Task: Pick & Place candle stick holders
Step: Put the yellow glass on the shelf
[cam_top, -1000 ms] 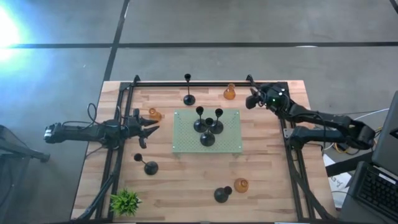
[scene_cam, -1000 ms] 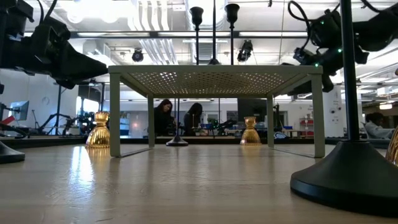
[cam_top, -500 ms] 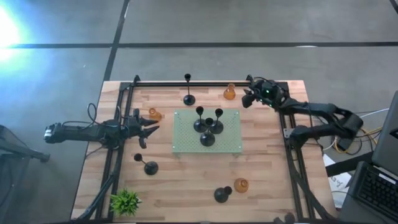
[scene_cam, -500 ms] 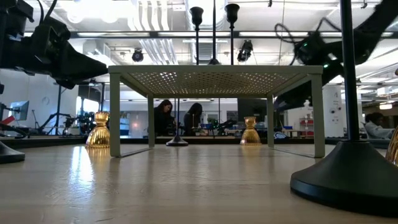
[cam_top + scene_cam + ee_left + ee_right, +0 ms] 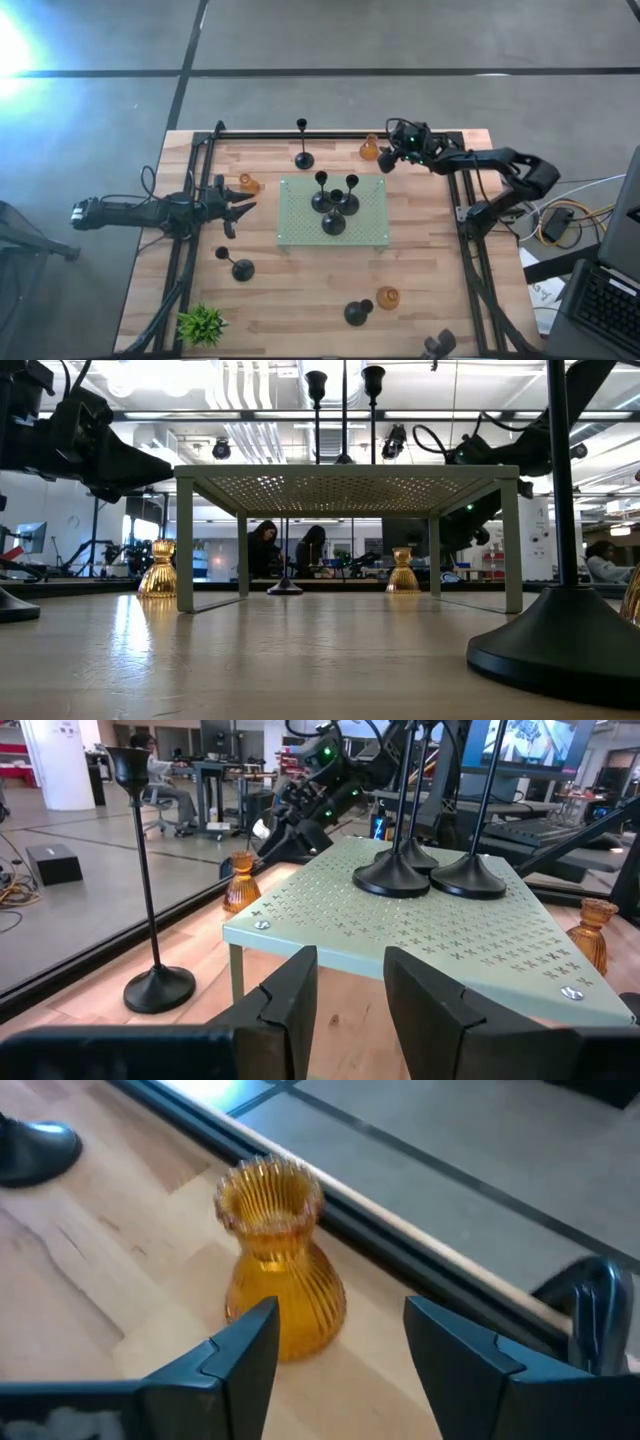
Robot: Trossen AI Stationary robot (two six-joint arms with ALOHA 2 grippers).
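From above, the right gripper [image 5: 385, 160] reaches along the far edge of the table [image 5: 300, 310] toward an amber holder [image 5: 370, 150] that stands just ahead of its fingertips, near the far rail. Three black holders [image 5: 334, 205] stand gathered on the pale green mat [image 5: 372, 232], which suggests that is where pieces get collected. Another tall black holder [image 5: 302, 158] stands off the mat, beyond the amber one from this gripper. The left gripper [image 5: 240, 208] waits at the opposite side, pointing at the mat, with a second amber holder [image 5: 247, 184] just beside it.

At table height, the mat shows as a raised perforated stand [image 5: 345, 485], so anything placed there must be lifted over its edge. The right gripper [image 5: 455, 535] hangs beyond its far corner, close to the amber holder [image 5: 403, 572].

The left wrist view looks across the mat [image 5: 420, 935] with fingers [image 5: 295, 990] part-way apart and nothing between them. The right arm works beyond the stand's far corner.

In the right wrist view, the fingers [image 5: 245, 1355] are spread wide and empty. The ribbed amber holder [image 5: 278, 1260] stands upright just ahead, offset toward one finger rather than centred in the gap. The spread looks set to straddle its body; a grasp is not yet made.
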